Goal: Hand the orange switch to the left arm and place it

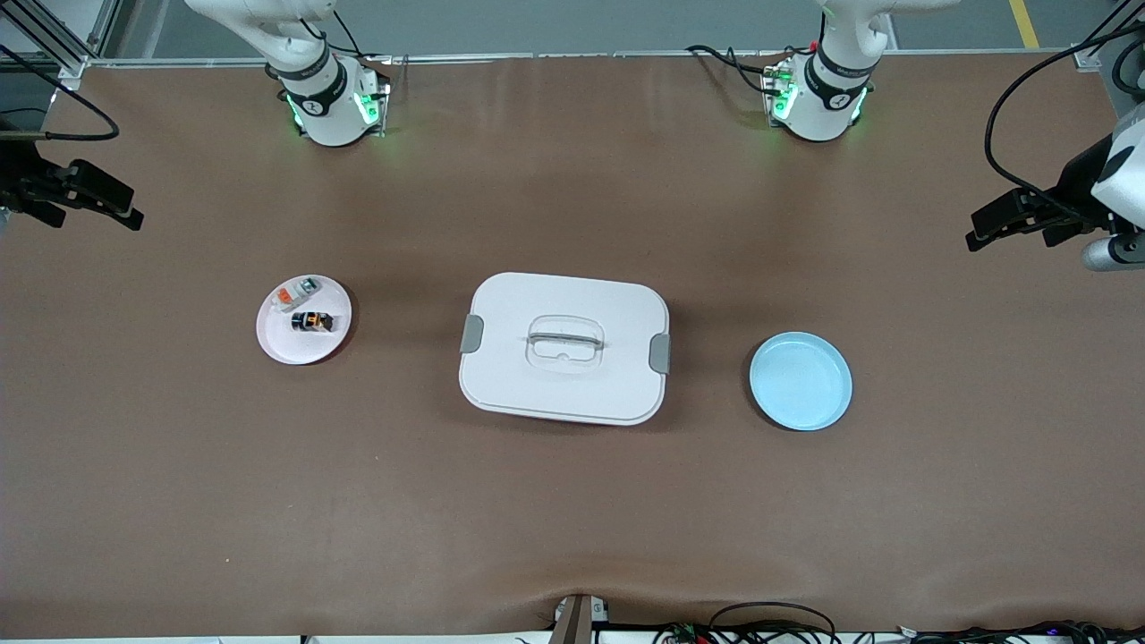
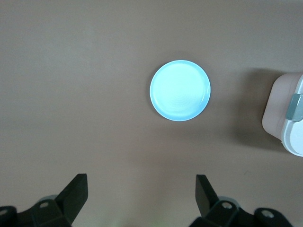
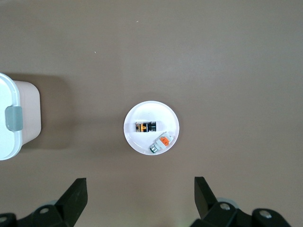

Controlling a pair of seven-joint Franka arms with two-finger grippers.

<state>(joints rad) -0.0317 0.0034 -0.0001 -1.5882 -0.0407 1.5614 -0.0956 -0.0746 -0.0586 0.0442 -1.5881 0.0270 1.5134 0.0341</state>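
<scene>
While both arms' fingers [image 3: 75,198] hang spread and empty, the orange switch [image 1: 313,321] lies on the pink plate [image 1: 277,344].

**No legible text on the table**

No word, brand, number or label can be read anywhere in the three views. Each arm's base carries a small round dark emblem on its black band, on the right arm [image 1: 312,105] and on the left arm [image 1: 838,101], but its mark is too small to make out. The orange switch [image 1: 312,321] shows orange-brown markings on its black body, and the whitish component [image 1: 296,294] beside it an orange patch; no characters can be told on either. The box [image 1: 564,348] lid is unmarked.
</scene>
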